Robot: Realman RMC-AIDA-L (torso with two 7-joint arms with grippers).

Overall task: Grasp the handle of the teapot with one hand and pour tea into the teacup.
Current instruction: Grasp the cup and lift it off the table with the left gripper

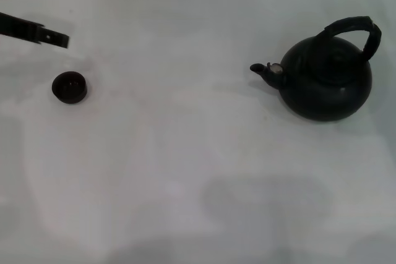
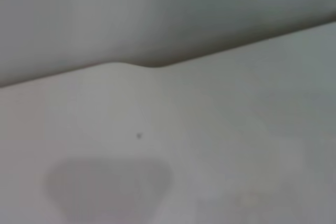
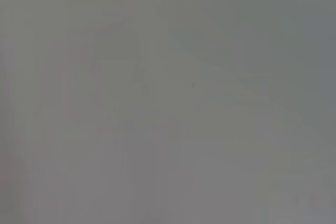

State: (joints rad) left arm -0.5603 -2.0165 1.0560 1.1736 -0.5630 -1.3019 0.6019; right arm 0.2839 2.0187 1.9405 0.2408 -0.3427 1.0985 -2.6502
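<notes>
**Teapot and cup stand well apart on a white surface**

Nearest the robot lies only a bare stretch of the pale white surface (image 1: pixel 185 214), with a faint grey shadow patch on it. Farther back on the robot's right sits the large, round, squat black teapot (image 1: pixel 325 88), upright, its short spout with a greyish spot near its base pointing toward the robot's left. Over its top arches the thick black handle (image 1: pixel 359 29) with a wrapped, ribbed look, leaning to the far right side of the pot; nothing touches it.

On the robot's left, at about the same depth, stands the tiny round dark brown-black handleless teacup (image 1: pixel 69 87), upright, well apart from the teapot. Just beyond it, a dark slim finger of the left gripper (image 1: pixel 43 34) reaches in from the left edge, near the cup but not touching it, holding nothing; how wide it stands I cannot tell. I cannot see the right gripper at all. Both wrist views show pale surface, the left one also its edge and a grey area beyond.
</notes>
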